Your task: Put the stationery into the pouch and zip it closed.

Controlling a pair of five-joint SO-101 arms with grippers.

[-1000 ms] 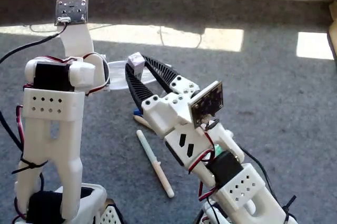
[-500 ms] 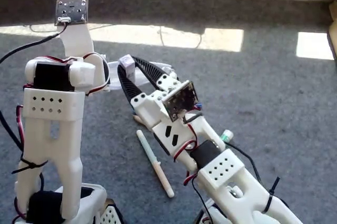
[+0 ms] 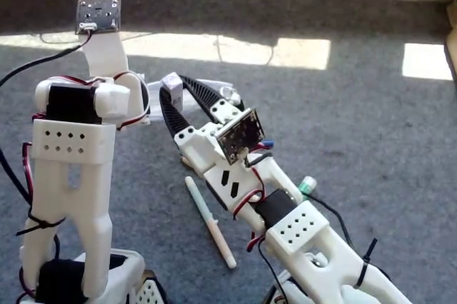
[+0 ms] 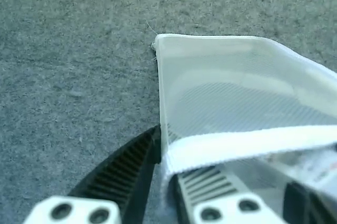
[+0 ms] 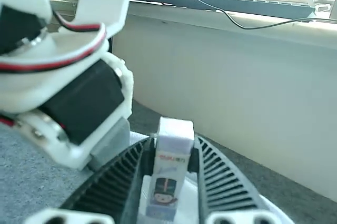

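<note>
A white mesh pouch [image 4: 231, 103] is held up above the grey carpet, and my left gripper [image 4: 167, 174] is shut on the zip-band edge of its mouth. In the high view the pouch [image 3: 218, 88] shows to the right of the left arm's wrist. My right gripper [image 3: 177, 88] is opening around a small white eraser [image 3: 171, 83] with a printed sleeve, held right over the pouch beside the left arm's wrist. The right wrist view has the eraser [image 5: 169, 174] upright between the black fingers [image 5: 118, 182]. A pale pen [image 3: 209, 222] lies on the carpet in front of the arms.
Under the right arm lies another pen-like item with a blue end [image 3: 187, 154]. A green-capped marker [image 3: 307, 185] peeks out to the right of that arm. The left arm's white body [image 3: 71, 154] stands tall at the left. Open carpet stretches to the right.
The right arm has swung left with the eraser, bringing it closer to the left arm and over the pouch. The left arm and the pen have stayed put.
</note>
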